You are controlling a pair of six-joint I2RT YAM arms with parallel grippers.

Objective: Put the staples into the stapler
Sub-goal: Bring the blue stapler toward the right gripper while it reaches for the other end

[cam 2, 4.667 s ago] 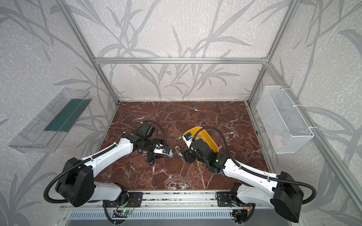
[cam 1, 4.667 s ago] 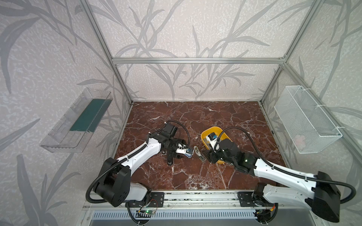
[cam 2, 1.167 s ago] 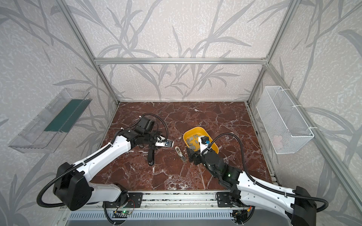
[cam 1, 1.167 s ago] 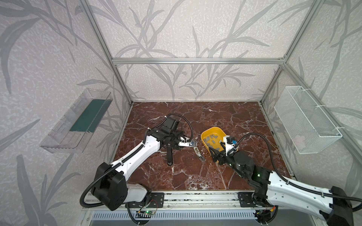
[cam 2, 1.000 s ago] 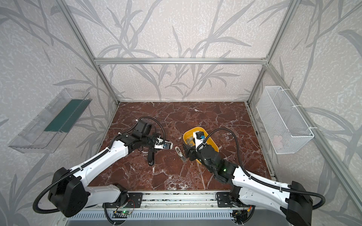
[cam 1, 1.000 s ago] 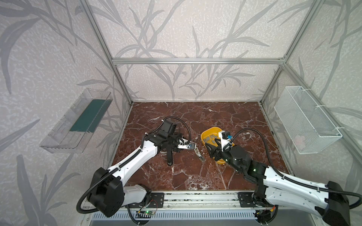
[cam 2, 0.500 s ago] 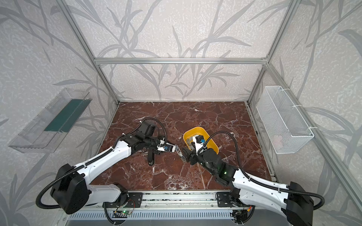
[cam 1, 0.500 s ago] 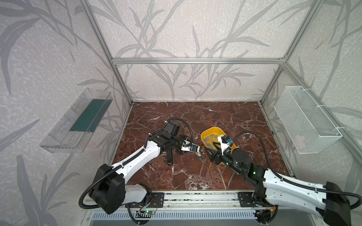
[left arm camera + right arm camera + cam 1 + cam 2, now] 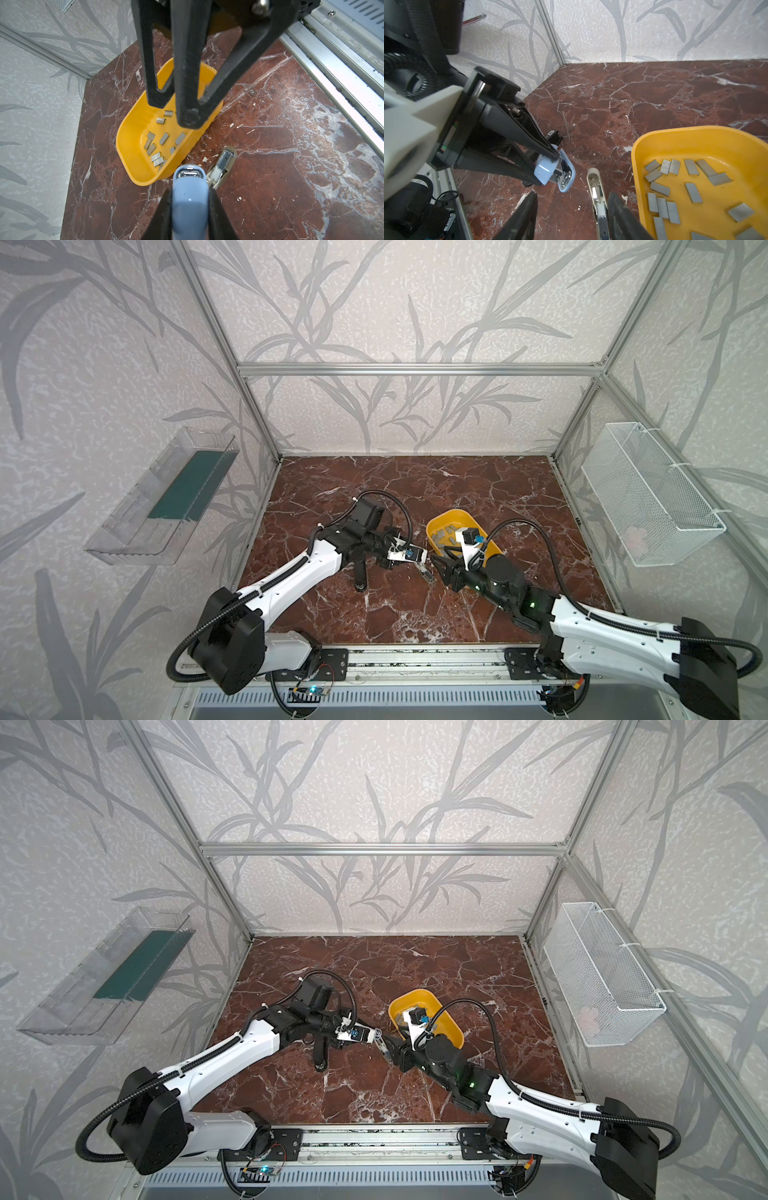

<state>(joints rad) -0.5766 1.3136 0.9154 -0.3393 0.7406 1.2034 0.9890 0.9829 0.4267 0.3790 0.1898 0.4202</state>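
Grey staples (image 9: 693,193) lie in the yellow tray (image 9: 695,135), none loaded yet. The left end effector (image 9: 189,194) clamps the blue stapler (image 9: 190,212) above the tabletop (image 9: 654,93). The right end effector (image 9: 572,195), jaws apart and empty, straddles the beige stapler (image 9: 596,187). The next move probably calls for closing squarely on it.

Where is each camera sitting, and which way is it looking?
Both top views: high up at the front, looking down at the table; the left arm and right arm show.
Left wrist: on the left arm, looking past the left gripper, shut on the blue stapler, toward the yellow tray of staples.
Right wrist: on the right arm, looking past the open right gripper at the beige stapler.
Shared: both wrist views show both staplers and the tray.
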